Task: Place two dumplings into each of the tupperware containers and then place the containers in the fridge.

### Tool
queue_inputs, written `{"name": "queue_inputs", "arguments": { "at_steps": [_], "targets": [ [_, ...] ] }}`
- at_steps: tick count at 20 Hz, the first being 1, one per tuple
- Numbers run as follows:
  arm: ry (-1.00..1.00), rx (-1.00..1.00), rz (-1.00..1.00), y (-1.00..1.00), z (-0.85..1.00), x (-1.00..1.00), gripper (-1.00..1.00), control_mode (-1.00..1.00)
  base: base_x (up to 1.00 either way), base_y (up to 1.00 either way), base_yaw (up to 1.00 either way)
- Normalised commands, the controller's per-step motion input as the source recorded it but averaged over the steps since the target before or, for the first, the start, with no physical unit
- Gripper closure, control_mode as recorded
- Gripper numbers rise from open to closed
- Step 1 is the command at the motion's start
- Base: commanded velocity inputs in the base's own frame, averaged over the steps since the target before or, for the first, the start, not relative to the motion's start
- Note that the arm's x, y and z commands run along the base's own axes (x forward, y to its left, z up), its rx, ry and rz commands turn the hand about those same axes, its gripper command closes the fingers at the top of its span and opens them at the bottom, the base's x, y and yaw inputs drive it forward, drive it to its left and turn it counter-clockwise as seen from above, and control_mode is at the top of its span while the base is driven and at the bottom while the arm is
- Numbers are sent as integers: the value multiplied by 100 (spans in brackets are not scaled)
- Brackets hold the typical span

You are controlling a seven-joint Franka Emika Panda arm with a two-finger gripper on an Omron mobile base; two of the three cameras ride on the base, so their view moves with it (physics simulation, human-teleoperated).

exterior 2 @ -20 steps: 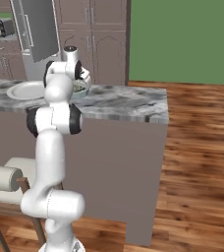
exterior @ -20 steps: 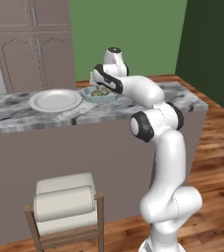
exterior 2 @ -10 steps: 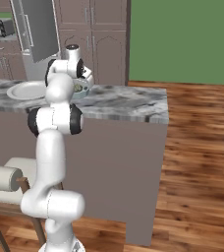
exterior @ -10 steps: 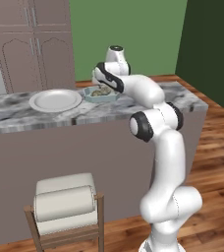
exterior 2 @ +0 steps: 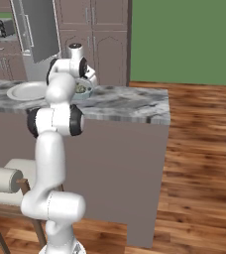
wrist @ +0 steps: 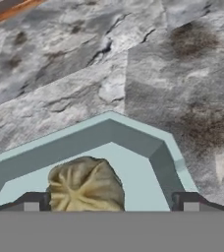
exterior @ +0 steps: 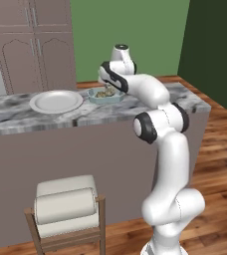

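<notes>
The gripper point(wrist: 108, 204) is seen with its jaws spread wide apart, one dark tip at either side of the lower frame in the hand view, and nothing is clamped between them. Just beyond and between them a dumpling point(wrist: 86, 186) lies inside a container point(wrist: 155, 147) — so a release into the tub is judged to be the step in hand. To finish it well, the gripper should be lifted straight away from the tub, so that neither the dumpling nor the flared rim is brushed.

The dumpling is a tan, rounded lump with pleats gathered to a centre. The container is pale teal, smooth, with sloped walls and an angled corner. It rests on a grey marbled surface point(exterior: 16, 117) — in the left base view at upper centre, near a round white plate point(exterior: 56, 101) to its left.
</notes>
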Motion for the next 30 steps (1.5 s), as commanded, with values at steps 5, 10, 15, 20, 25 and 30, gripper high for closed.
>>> {"name": "queue_inputs", "arguments": {
  "at_steps": [5,10,15,20,25,30],
  "targets": [
    [1,0,-9,-15,10,-42,-100,-100,0,0,0],
    [5,0,-12,-29,0,-69,-100,-100,0,0,0],
    [5,0,-10,-41,0,-49,-100,-100,0,0,0],
    [1,0,1,-3,-14,1,-100,-100,0,0,0],
    [0,1,7,0,-9,16,-100,-100,0,0,0],
    [0,2,6,0,-12,16,-100,-100,0,0,0]
  ]
}}
